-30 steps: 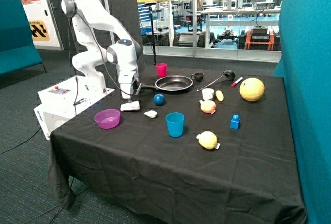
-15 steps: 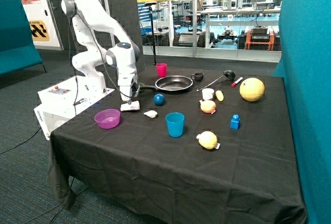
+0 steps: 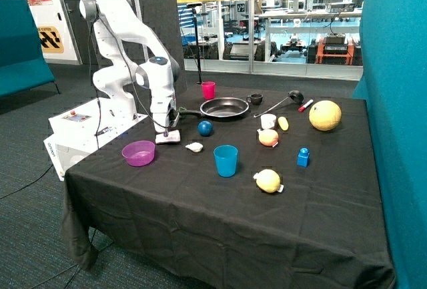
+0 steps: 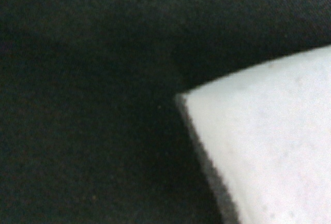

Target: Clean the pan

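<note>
From outside we see the gripper [image 3: 165, 131] low over a white sponge [image 3: 168, 137], presumably for wiping the pan [image 3: 224, 107] near the table's [image 3: 200, 195] far edge; at the wrist, sponge [image 4: 269, 146] fills the view's lower right, jaws' state unclear.

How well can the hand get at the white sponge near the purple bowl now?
Probably well. The hand is down right over the white sponge, and nothing lies between them. The purple bowl and blue ball stand apart from it. The wrist view shows the sponge very close.
</note>
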